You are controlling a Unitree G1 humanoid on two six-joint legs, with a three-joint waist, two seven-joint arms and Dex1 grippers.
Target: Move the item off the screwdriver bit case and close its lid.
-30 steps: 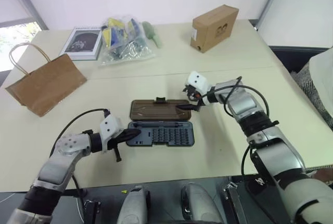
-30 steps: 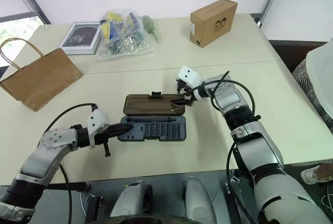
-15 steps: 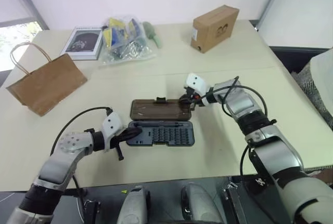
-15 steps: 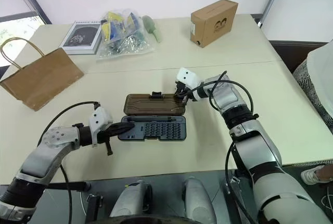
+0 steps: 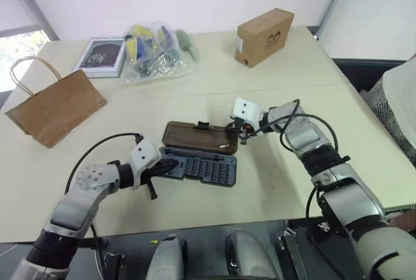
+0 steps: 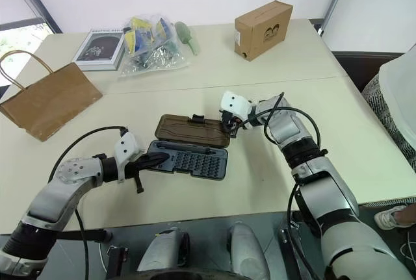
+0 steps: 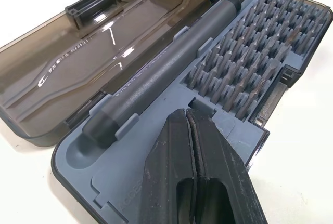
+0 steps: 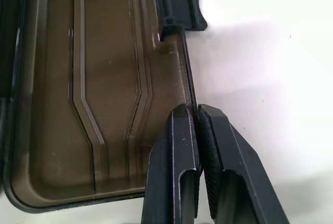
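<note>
While the case lies open mid-table, everything below is placed relative to it.
Case (image 5: 198,167): dark grey tray half nearest the robot, rows of bits and a long grey driver handle (image 7: 166,68) seated in it; hinged open, slightly skewed on the table (image 5: 279,182).
Lid (image 5: 198,137): smoky-brown half lying flat on the table on the far side of the tray, inner face up, latch tab (image 8: 179,11) on its far long edge.
Paper bag (image 5: 57,106): off the case, well apart to its left, lying flat, loop handle (image 5: 29,72) towards the table's left edge.
Right gripper (image 8: 196,117): at the lid's right end; fingers pinched together on the lid's rim (the thin edge sits between the two pads in the right wrist view).
Left gripper (image 7: 187,122): at the tray's left end, fingers closed tight with nothing between them, tips over the tray's bare corner beside the driver handle; cannot tell whether they press on the plastic.
Book (image 5: 103,54): far left of the case, near the table's back edge.
Clear bag of oddments (image 5: 153,49): behind the case, just right of the book, a green thing (image 5: 189,43) beside it.
Cardboard box (image 5: 264,36): far behind the case, to its right, well apart.
</note>
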